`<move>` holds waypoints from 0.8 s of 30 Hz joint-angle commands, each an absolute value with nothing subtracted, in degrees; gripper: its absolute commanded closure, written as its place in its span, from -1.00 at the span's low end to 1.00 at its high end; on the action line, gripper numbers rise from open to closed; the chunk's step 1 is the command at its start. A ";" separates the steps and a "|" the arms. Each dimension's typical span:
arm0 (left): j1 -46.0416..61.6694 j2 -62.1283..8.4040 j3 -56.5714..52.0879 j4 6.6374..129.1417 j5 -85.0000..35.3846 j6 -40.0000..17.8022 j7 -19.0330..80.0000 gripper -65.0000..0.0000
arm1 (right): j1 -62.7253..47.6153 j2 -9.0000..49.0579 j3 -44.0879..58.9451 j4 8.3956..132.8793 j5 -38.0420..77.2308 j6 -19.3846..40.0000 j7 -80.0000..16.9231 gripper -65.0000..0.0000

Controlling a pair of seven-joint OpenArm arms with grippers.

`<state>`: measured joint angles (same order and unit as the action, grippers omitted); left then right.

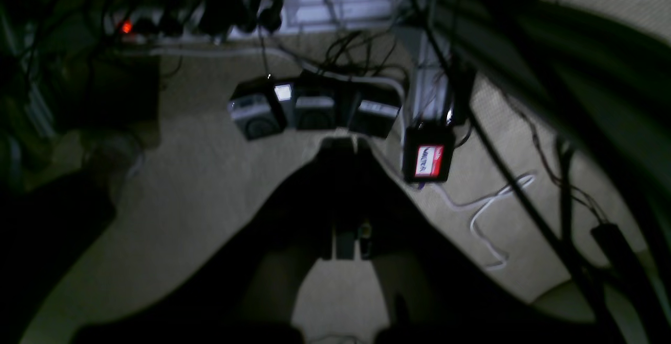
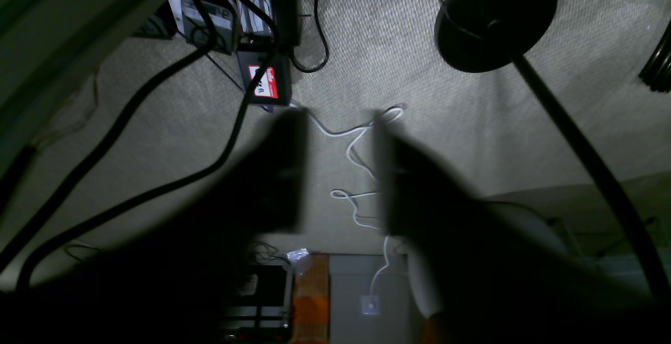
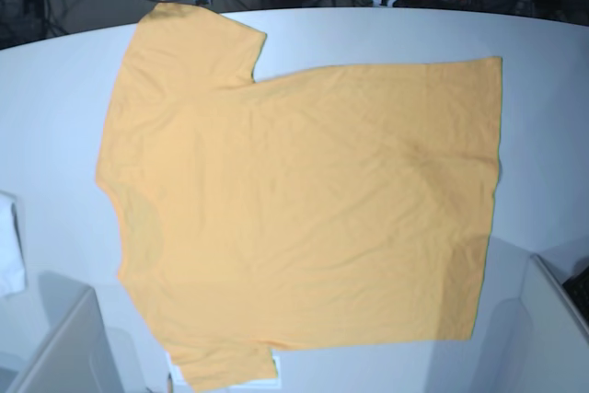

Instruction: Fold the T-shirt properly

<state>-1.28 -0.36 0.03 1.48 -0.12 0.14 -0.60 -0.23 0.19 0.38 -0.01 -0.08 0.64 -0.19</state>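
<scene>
I've got the T-shirt (image 3: 304, 209) spread flat, filling the table (image 3: 543, 34) mid-frame, hem at right, one sleeve reaching the upper left edge (bare margins along the right and top). Left gripper (image 1: 346, 197) pinched together; right gripper (image 2: 338, 171) spread apart, both over carpet (image 2: 409, 87).

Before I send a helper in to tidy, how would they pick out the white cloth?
Start from the big white table in the base view, mostly covered by the spread-out orange T-shirt. Go to that view's left edge, past the collar. The white cloth lies there, small, pale, cut off by the frame, apart from the shirt.
</scene>
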 commanded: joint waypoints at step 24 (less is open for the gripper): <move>3.91 -0.48 -0.04 1.36 -0.31 0.57 0.22 0.87 | -3.21 0.48 0.31 0.13 -0.13 0.22 -0.31 1.00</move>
<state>3.60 -0.38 0.03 1.28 -0.36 0.21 0.43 -3.05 0.16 0.47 0.25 -0.08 0.47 -0.01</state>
